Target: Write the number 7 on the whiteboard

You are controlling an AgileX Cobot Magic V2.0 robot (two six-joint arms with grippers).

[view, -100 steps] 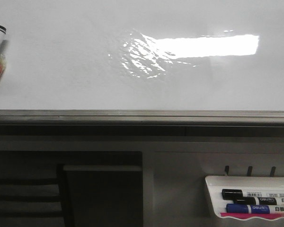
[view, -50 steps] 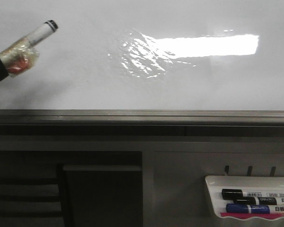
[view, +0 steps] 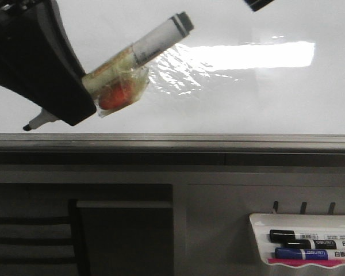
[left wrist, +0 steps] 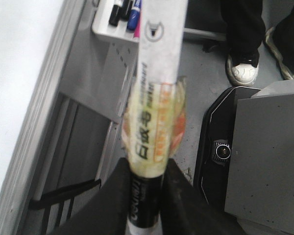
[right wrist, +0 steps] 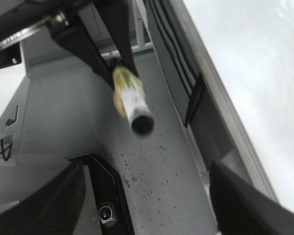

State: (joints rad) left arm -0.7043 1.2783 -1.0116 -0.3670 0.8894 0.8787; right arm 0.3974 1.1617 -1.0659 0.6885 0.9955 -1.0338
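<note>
The whiteboard (view: 247,98) fills the upper part of the front view, glossy with a bright glare patch; no number 7 shows on it. My left gripper (view: 80,100) is at the upper left, shut on a white marker (view: 155,43) wrapped in yellowish tape with an orange lump. The marker lies slanted, with its tip (view: 29,125) low near the board's rim. In the left wrist view the fingers (left wrist: 112,196) clamp the marker (left wrist: 157,98). My right gripper (right wrist: 144,205) is open and empty; one dark tip (view: 259,4) shows at the top edge.
A grey metal rim (view: 218,141) runs below the board. A small white tray (view: 259,230) at the lower right holds a black marker (view: 302,236) and a blue marker (view: 305,253). A person's shoes (left wrist: 242,71) stand on the floor.
My left gripper has swung in from the left edge to the right with the marker, now large in view. A tip of my right gripper has appeared at the top edge.
</note>
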